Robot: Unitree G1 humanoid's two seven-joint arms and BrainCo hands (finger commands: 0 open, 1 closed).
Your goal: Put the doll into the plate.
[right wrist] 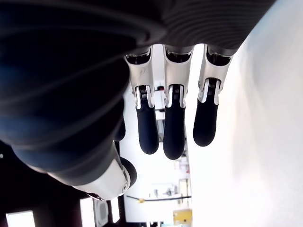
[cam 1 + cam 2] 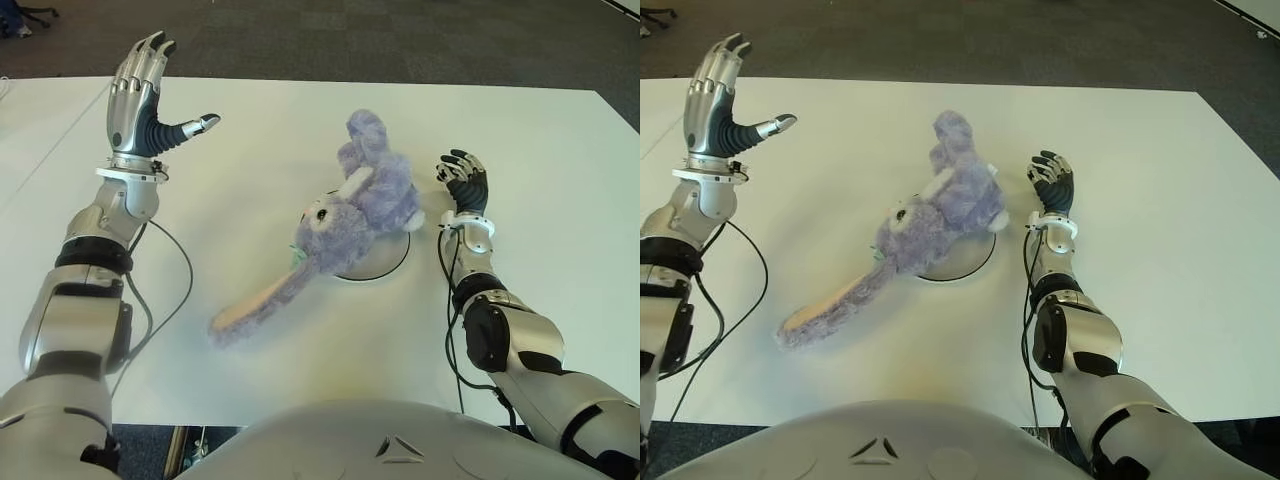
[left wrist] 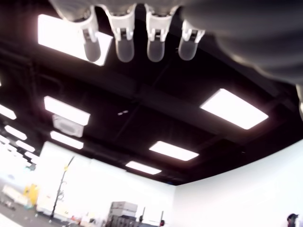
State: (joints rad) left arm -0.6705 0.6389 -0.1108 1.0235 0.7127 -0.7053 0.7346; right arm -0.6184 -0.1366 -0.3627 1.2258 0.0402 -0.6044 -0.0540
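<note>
A purple plush doll (image 2: 355, 205) with one long ear stretched toward me lies over a white plate (image 2: 378, 262) in the middle of the table; its body covers most of the plate and the ear tip (image 2: 235, 320) rests on the bare table. My right hand (image 2: 462, 180) stands just right of the doll, fingers half curled, holding nothing; its fingers (image 1: 173, 127) show partly bent in the right wrist view. My left hand (image 2: 145, 95) is raised at the far left, palm open, well away from the doll.
The white table (image 2: 250, 130) runs wide around the plate, with its far edge against dark carpet (image 2: 400, 40). Black cables (image 2: 170, 300) trail from both forearms across the table surface.
</note>
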